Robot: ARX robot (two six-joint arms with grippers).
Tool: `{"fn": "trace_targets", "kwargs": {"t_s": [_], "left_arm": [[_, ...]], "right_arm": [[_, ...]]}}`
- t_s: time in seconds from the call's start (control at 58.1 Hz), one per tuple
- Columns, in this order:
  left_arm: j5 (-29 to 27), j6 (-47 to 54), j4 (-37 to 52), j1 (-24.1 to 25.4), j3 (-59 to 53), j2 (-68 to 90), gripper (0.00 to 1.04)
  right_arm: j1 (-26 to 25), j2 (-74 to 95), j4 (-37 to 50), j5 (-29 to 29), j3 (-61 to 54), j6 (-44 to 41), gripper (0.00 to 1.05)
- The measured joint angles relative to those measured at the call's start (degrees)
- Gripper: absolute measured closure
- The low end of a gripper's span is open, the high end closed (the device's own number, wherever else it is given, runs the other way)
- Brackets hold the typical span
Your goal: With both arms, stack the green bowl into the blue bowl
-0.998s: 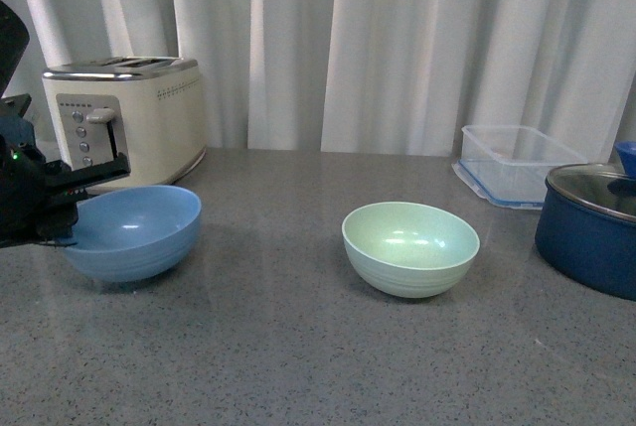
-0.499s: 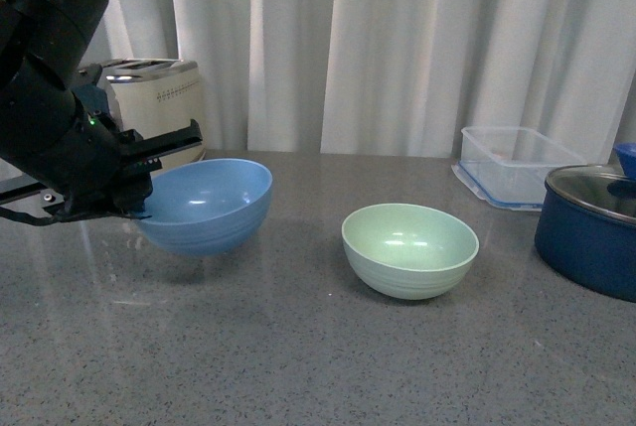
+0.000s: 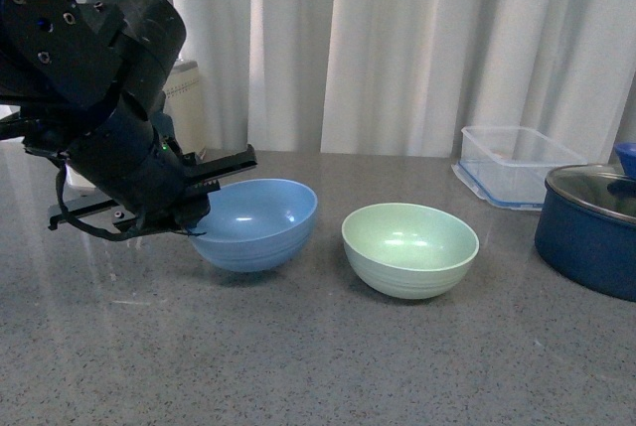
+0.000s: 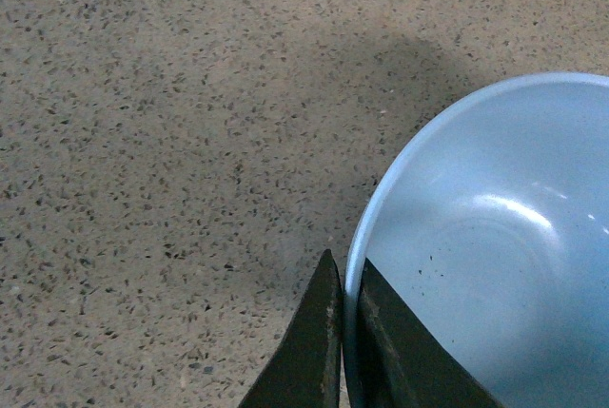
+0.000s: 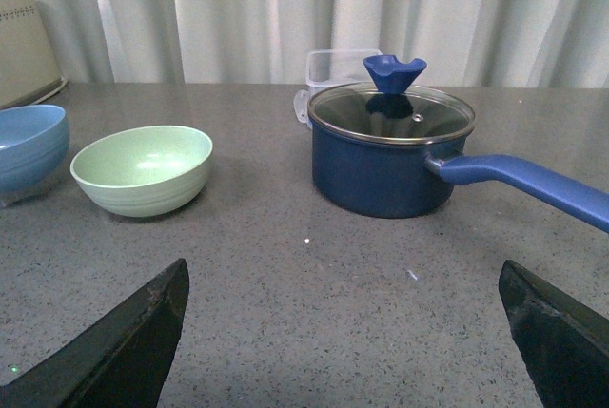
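1. Blue bowl (image 3: 260, 222) sits left of centre on grey speckled counter (image 3: 298, 366), just beside green bowl (image 3: 409, 247). Small gap btwn them, not touching. Front view doesn't show whether blue bowl's base touches the counter.
2. Left gripper (image 3: 199, 213) is on blue bowl's left rim. Left wrist view: left gripper (image 4: 347, 270) has one finger (image 4: 319, 341) outside the wall and the other inside, pinched tight on the rim of blue bowl (image 4: 495, 237).
3. Left arm (image 3: 99, 98) is bulky and black, and hides most of cream toaster (image 3: 187, 98) behind it.
4. Green bowl is upright and empty, approx mid-counter, w/ nothing gripping it.
5. Right gripper (image 5: 343, 270): fingers spread wide apart, holding nothing, low over counter. It's not seen in front view.
6. Right wrist view: green bowl (image 5: 143, 168) is ahead of the gripper, w/ blue bowl (image 5: 29, 146) beyond it at frame edge.
7. Navy pot (image 3: 591, 227) w/ glass lid is at far right, well apart from both bowls. Clear plastic container (image 3: 512, 163) is behind it, near white curtain (image 3: 397, 49).
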Motion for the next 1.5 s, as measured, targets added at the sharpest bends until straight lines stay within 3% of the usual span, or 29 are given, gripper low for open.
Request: {"fn": "trace_targets", "kwargs": {"t_s": [0.809,1.101,1.308,1.342,1.497], "left_arm": [[-2.19,0.0,-0.79,-2.16,1.79,2.97,1.01],[-3.93,1.7,1.84,-2.34,0.0,1.88,0.4],[-7.98,7.13,9.18,-2.05,-8.02,-5.7,0.09],[-8.55,8.57,10.25,-1.99,-9.66,-7.56,0.05],[-11.26,14.23,14.78,-1.73,-17.88,-17.27,0.07]], "right_arm": [[0.0,0.0,-0.02,0.0,0.0,0.0,0.1],[0.0,0.0,-0.02,0.0,0.0,0.0,0.1],[0.0,0.0,-0.02,0.0,0.0,0.0,0.1],[0.0,0.0,0.0,0.0,0.0,0.0,0.1],[0.0,0.0,-0.02,0.02,0.0,0.0,0.1]]}}
